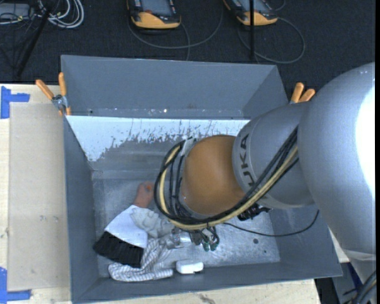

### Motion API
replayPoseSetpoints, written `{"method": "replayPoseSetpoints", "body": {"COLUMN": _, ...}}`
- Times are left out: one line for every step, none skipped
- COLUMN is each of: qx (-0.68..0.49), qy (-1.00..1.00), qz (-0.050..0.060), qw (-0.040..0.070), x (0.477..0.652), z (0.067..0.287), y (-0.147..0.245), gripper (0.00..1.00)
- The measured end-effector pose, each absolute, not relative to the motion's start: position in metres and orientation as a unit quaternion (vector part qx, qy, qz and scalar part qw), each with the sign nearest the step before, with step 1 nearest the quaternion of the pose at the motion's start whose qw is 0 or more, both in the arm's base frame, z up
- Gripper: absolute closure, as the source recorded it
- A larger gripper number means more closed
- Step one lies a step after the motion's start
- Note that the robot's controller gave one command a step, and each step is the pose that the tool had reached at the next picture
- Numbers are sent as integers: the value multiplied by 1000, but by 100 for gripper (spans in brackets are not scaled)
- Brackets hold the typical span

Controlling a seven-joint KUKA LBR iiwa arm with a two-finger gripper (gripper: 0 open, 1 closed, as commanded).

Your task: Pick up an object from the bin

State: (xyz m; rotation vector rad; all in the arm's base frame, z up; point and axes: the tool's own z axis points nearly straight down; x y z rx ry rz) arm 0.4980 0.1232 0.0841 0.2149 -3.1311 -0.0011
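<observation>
Where the gripper hangs: the gripper [191,238] sits low over the near half of the bin [171,100], tucked under the orange wrist cover [209,176].
Gripper opening: cannot tell; the cover and the cables [168,198] hide it.
Held thing: none can be made out.
Nearest thing, near side: the white block [189,268] lies flat on the floor just nearward of the gripper, with its long axis running left to right.
Nearest thing, left side: the grey rag [149,220] is bunched just beside the gripper; contact cannot be told.
Heap further left: patterned cloth [142,268], black brush [119,249] and white sheet [128,223] overlap.
Far left: a pinkish thing [142,194] is half hidden.
Bearing that matters: by my judgement either a short shift nearward to the block or leftward to the rag; a grip across the block's short side looks the cleaner.
</observation>
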Motion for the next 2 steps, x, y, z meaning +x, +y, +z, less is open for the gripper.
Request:
{"method": "replayPoseSetpoints", "body": {"qx": 68, "qy": -998, "qz": 0, "qw": 2, "x": 498, "z": 84, "y": 123, "gripper": 100}}
{"method": "replayPoseSetpoints", "body": {"qx": 76, "qy": -997, "qz": 0, "qw": 0, "x": 497, "z": 220, "y": 128, "gripper": 100}}
